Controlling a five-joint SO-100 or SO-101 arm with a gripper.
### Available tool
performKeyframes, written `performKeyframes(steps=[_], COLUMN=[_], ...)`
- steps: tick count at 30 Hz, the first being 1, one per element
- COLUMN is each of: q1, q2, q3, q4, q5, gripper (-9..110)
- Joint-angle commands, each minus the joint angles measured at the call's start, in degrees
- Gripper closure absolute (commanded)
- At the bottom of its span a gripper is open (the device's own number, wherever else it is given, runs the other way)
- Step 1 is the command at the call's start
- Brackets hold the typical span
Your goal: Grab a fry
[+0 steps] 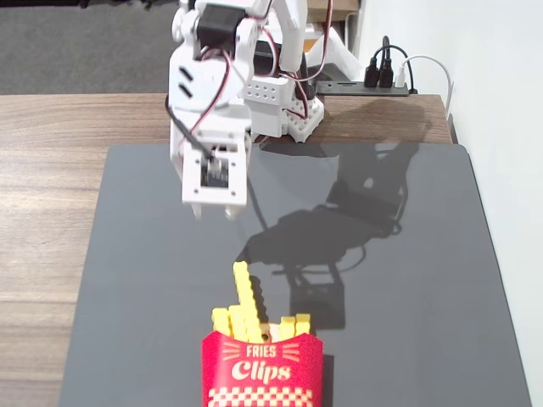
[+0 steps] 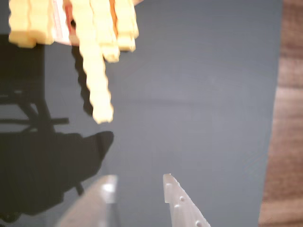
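From the fixed view, my tool (image 1: 215,212) hangs above the dark mat (image 1: 407,280) on the wooden worktop (image 1: 51,170), its two fingers apart and holding nothing. The fry (image 1: 246,292) stands tallest in the red carton (image 1: 263,371), leaning slightly, well ahead of the tool. In the wrist view its tip sits left of the gap, so I would shift that way, close in, then pinch near the top.

A wooden desk (image 1: 51,203) carries a dark grey mat (image 1: 407,339) (hard shadows fall across it). A white wall (image 1: 501,85) flanks the desk's right edge; grey floor (image 1: 76,42) lies beyond its far edge.
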Motion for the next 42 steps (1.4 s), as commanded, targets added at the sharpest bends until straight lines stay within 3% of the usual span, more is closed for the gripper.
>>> performKeyframes(steps=[1,19,22,29,42], q1=[-1.41,-7.65,-8.35,-9.67,-10.37], q2=[-3.08,-21.80,-23.20,-24.70,-16.35], q3=[-3.78,-7.73,-8.70,-9.23,-4.83], q4=[-2.81,-15.29,-16.00,-16.88,-12.48], q5=[0.53,6.50,7.56,10.20,14.33], gripper=[81,79,82,100,101])
